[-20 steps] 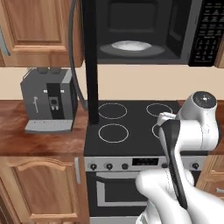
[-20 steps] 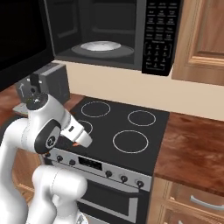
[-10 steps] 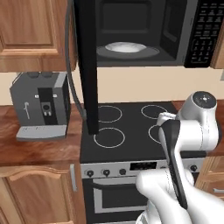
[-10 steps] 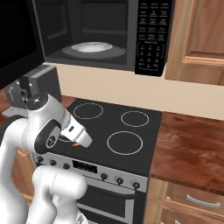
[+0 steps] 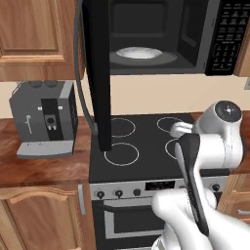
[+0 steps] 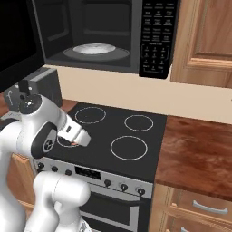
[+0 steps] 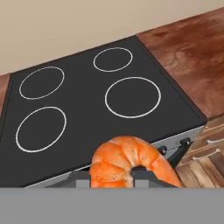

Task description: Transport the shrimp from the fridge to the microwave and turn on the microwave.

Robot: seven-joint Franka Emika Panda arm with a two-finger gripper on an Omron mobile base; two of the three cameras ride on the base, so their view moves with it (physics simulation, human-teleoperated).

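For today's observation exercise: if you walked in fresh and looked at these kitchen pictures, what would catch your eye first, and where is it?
First, the orange shrimp held between the gripper's dark fingertips, close in the hand view, over the front edge of the black stove. Next, the microwave above the stove, its door swung wide open, with a white plate inside. A grey coffee machine stands on the wooden counter, left of the stove.

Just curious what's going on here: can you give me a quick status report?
End effector shut on shrimp, held low over the stove. Microwave door open, white plate inside. Nothing blocking the way in.
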